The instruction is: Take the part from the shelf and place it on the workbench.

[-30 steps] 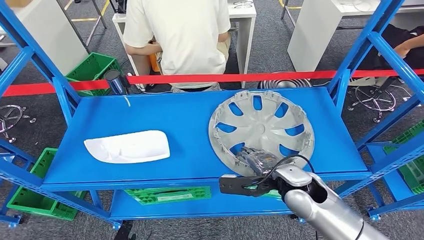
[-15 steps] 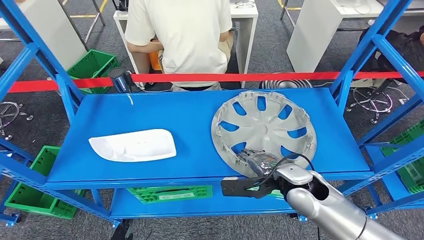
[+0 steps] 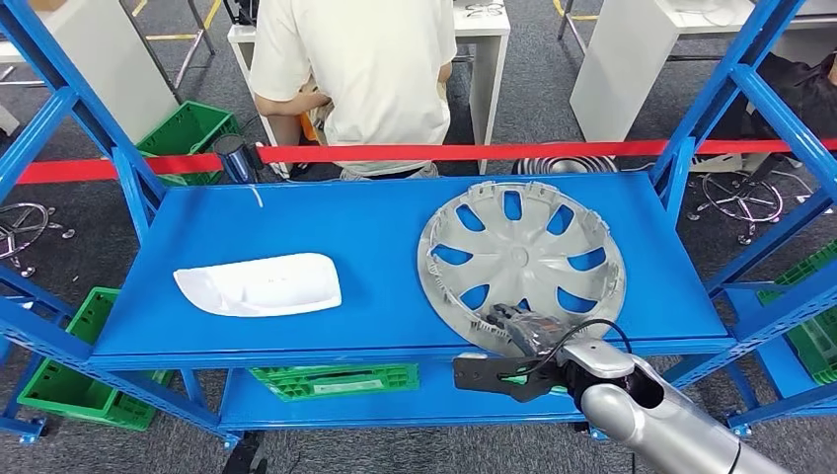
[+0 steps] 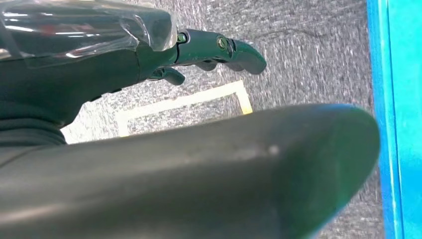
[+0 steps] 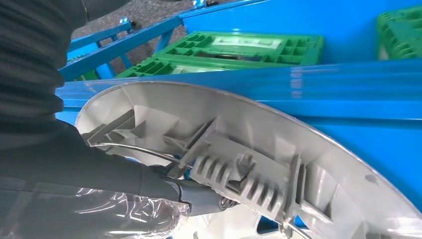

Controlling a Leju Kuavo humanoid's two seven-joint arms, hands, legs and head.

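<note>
A silver-grey wheel cover [image 3: 523, 257] lies face down on the right half of the blue shelf [image 3: 345, 222], its near rim at the shelf's front edge. My right hand [image 3: 518, 331] is open at that near rim, with the fingers reaching into the ribbed inside of the wheel cover [image 5: 278, 149], as the right wrist view shows at the right hand [image 5: 99, 174]. A white curved part [image 3: 259, 284] lies on the left half of the shelf. My left hand [image 4: 149, 55] hangs over the grey floor beside the shelf's blue edge, holding nothing, with its fingers apart.
Blue uprights [image 3: 691, 128] frame the shelf on both sides. A red tape [image 3: 444, 153] runs behind it. A person [image 3: 360, 69] sits at a white desk beyond. Green crates [image 3: 331, 380] lie on the lower shelf, and more stand on the floor to the left.
My right hand has drawn back slightly toward the shelf's front edge with nothing in it. The whole picture has shifted a little; the white part lies as before.
</note>
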